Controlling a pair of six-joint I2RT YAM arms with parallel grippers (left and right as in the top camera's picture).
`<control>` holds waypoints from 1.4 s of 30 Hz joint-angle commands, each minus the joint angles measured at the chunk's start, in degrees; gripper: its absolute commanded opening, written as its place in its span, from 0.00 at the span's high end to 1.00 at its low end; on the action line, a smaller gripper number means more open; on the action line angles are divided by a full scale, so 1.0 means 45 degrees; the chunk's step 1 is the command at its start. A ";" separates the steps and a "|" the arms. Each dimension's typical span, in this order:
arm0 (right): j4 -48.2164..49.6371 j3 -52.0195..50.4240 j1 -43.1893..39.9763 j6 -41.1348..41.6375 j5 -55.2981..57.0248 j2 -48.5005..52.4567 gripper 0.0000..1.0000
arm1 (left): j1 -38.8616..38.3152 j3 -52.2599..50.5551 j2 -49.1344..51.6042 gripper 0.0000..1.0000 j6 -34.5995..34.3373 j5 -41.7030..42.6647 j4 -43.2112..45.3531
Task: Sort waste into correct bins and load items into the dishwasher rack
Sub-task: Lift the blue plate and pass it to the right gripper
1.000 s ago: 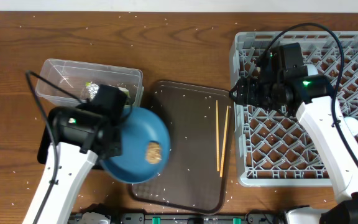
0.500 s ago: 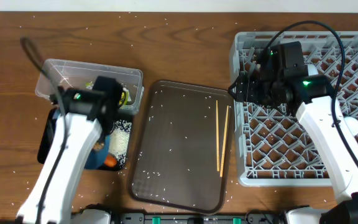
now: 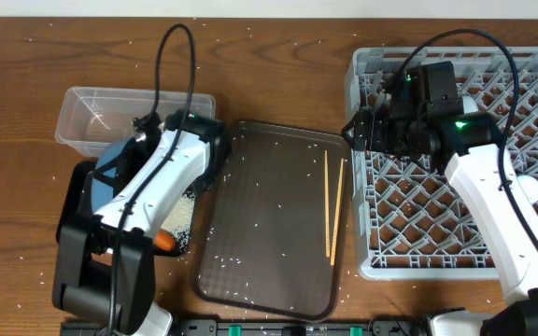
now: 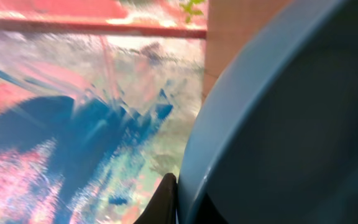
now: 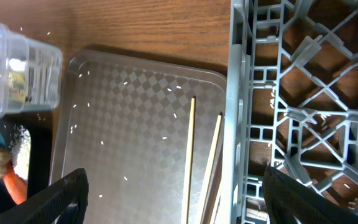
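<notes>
The right hand [image 3: 355,133], spread and empty, hovers over the left edge of the dishwasher rack [image 3: 367,257]. The chopsticks [image 3: 333,205] lie on the brown tray [image 3: 260,215] just left of it, their long axis running away from the robot. The left hand [image 4: 173,198], farther off, clenches the blue plate [image 4: 278,124].

The serving tray [image 3: 269,243] is set at centre. The chopsticks [image 3: 333,205] are laid on its 3 o'clock side. The rack [image 3: 409,224] is placed at 3 o'clock, the tub [image 3: 87,121] at 10 o'clock, the shallow tray [image 3: 182,243] at 9 o'clock.
</notes>
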 commanded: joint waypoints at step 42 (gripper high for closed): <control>0.2754 0.0058 0.0495 -0.1569 -0.7616 -0.0209 0.24 | 0.0393 0.1083 -0.7325 0.94 0.5387 1.3770 0.7907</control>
